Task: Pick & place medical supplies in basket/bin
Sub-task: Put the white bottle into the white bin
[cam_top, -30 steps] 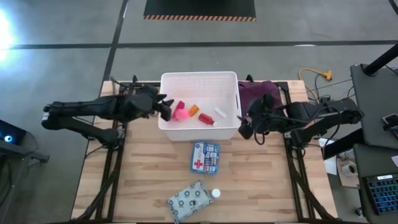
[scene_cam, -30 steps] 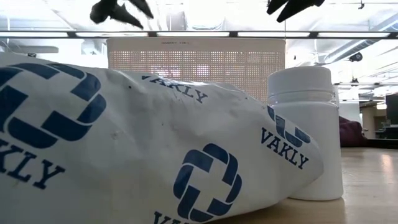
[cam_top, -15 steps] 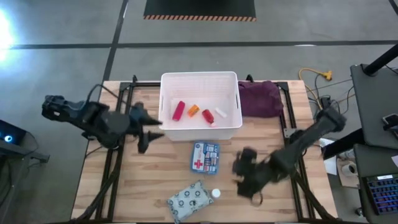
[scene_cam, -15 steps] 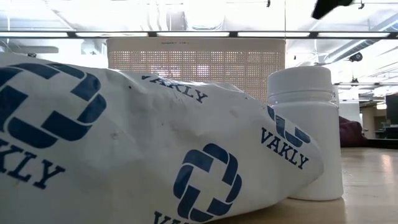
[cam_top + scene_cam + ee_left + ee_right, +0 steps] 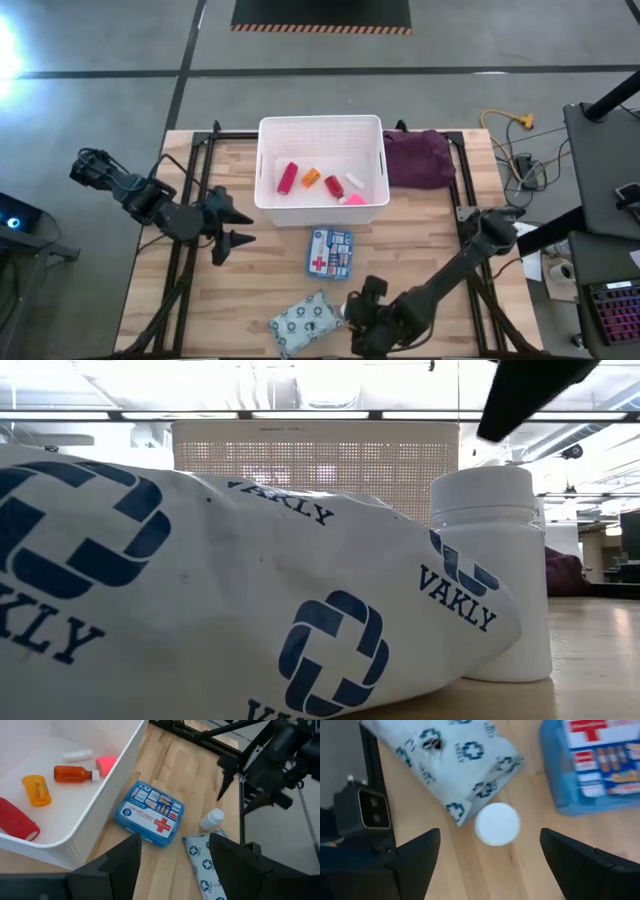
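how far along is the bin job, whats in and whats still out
About halfway. Done: the basket holds a red tube, orange vial, a white-capped red bottle, a white piece and pink block. In hand: nothing; the right gripper hangs open over the white bottle. Left: that bottle, the pouch and first-aid box. The left gripper waits open.

A light wooden bench [image 5: 420, 250] with dark metal framing along its edges stands on a grey concrete floor [image 5: 100, 40]. A purple cloth bundle [image 5: 418, 158] lies on the bench's far right part. A black mat edged with orange-and-black hazard stripes [image 5: 321, 14] lies on the floor beyond the bench's far side. A yellow cable [image 5: 508, 122] curls on the floor to the far right. A dark table [image 5: 603, 170] with equipment stands at the right edge.
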### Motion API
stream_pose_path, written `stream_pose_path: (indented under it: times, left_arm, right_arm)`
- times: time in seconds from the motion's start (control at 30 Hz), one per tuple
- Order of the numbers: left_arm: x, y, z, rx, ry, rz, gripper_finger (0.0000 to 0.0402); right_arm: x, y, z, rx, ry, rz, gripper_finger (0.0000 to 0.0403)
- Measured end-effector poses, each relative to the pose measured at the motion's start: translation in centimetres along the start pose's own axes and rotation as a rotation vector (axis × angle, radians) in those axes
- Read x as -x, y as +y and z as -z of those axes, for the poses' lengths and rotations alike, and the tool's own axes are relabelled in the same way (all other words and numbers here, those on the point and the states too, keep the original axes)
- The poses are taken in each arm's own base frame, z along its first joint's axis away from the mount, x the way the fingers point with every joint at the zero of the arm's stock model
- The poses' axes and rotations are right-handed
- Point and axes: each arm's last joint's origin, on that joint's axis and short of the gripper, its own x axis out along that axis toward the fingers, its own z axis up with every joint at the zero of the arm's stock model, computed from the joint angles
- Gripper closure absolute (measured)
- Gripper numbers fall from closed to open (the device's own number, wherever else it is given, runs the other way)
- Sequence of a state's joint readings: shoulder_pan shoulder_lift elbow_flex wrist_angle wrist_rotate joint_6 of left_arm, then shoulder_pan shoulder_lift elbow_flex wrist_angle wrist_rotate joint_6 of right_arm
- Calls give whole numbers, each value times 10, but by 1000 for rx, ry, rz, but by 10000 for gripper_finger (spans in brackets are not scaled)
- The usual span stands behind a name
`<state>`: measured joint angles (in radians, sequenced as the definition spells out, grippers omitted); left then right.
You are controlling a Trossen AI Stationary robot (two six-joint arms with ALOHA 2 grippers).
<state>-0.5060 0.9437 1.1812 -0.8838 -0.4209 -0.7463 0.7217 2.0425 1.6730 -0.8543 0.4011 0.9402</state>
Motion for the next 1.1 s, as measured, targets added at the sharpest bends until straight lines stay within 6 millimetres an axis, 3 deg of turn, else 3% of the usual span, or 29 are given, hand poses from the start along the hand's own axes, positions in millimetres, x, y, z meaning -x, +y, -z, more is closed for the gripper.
stream_pose_path:
  times: [0.2, 0.4, 0.93, 1.1]
  left_arm:
    - [2, 1, -1, 29, -8, 6, 185]
    - [2, 1, -1, 56, -8, 6, 185]
    - [-1, -1, -2, 114, -34, -14, 185]
    - [-2, 0, -2, 115, -59, -43, 185]
  right_arm:
    - [-25, 6, 12, 27, 21, 54, 58]
    - [-34, 1, 17, -5, -20, 105, 58]
    - [-74, -17, 37, -21, -70, 40, 75]
    - [-77, -23, 40, -26, -70, 41, 76]
